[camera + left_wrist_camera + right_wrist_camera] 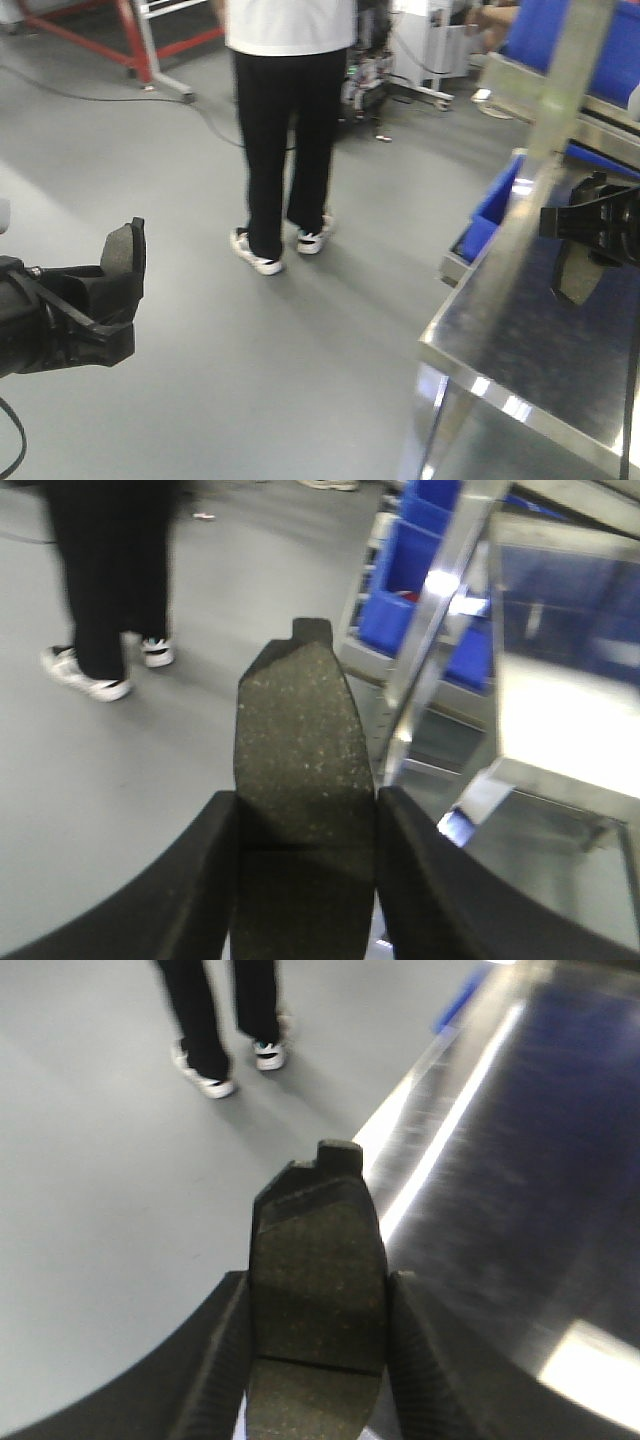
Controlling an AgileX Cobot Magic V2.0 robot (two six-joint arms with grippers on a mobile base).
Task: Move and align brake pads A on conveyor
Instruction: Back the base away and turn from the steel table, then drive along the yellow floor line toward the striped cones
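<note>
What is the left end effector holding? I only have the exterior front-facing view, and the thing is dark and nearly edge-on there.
Observer: The left wrist view shows a brake pad clamped in the left end effector, with its speckled dark grey face toward the camera.
Operator: And the right end effector, same thing?
Observer: Yes. In the right wrist view the right end effector grips a second pad. Its notched tab sticks out past the fingertips, away from the wrist.
</note>
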